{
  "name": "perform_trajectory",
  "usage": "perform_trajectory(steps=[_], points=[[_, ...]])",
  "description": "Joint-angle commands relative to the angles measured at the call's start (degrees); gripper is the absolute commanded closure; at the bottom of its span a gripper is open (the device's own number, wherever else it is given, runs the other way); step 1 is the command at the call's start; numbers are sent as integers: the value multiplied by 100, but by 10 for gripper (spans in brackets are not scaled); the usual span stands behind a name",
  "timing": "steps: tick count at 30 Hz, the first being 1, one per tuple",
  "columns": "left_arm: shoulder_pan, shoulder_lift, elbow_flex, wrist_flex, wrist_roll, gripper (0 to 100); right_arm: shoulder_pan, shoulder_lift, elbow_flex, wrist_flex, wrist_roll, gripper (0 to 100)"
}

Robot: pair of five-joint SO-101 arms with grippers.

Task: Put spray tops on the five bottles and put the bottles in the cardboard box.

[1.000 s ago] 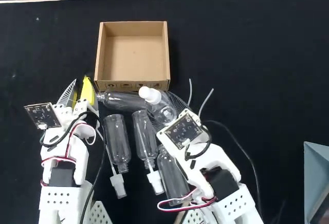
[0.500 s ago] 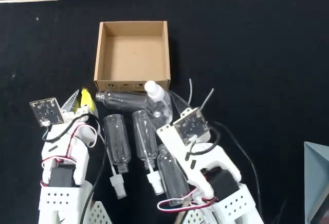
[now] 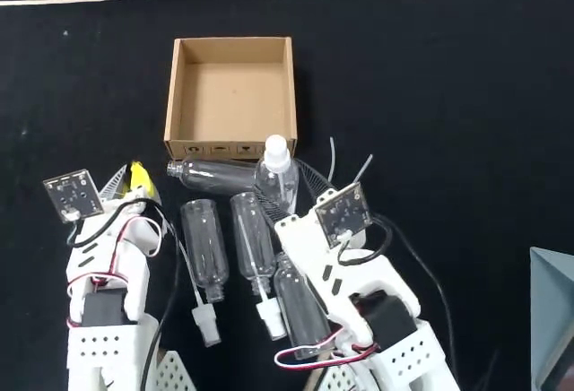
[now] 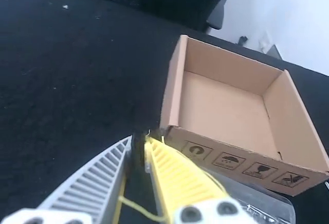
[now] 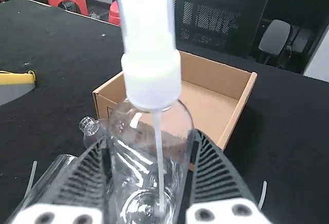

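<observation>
The cardboard box (image 3: 231, 95) (image 4: 234, 100) (image 5: 216, 98) stands open and empty at the back of the black table. My right gripper (image 3: 282, 195) (image 5: 149, 147) is shut on a clear bottle (image 3: 276, 176) (image 5: 149, 131) with a white spray top, held nearly upright just in front of the box. A capless bottle (image 3: 211, 174) (image 5: 92, 129) lies along the box's front wall. Two more bottles (image 3: 204, 243) (image 3: 253, 234) lie between the arms, with white spray tops (image 3: 205, 324) (image 3: 272, 317) by their necks. Another bottle (image 3: 300, 306) lies partly under the right arm. My left gripper (image 3: 133, 180) (image 4: 138, 147) is shut on nothing, left of the capless bottle.
Two thin white tubes (image 3: 345, 169) stick out beside the right gripper. A grey object (image 3: 552, 310) sits at the right edge. Black table stretches bare to the right of the box and behind it.
The right gripper has tipped the capped bottle up from slanted to nearly upright, toward the box. The left gripper has closed and drawn back from the capless bottle's neck.
</observation>
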Motion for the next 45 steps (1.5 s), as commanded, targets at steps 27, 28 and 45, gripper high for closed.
perform_trajectory(steps=[27,28,45], points=[[-101,-79,136,-9,-70,964,176,1068,-2457,-193,-457,986],[-101,-79,136,0,-70,964,176,1314,-2642,-193,-457,986],[-101,-79,136,9,-70,964,176,3855,-3521,-2066,-457,983]])
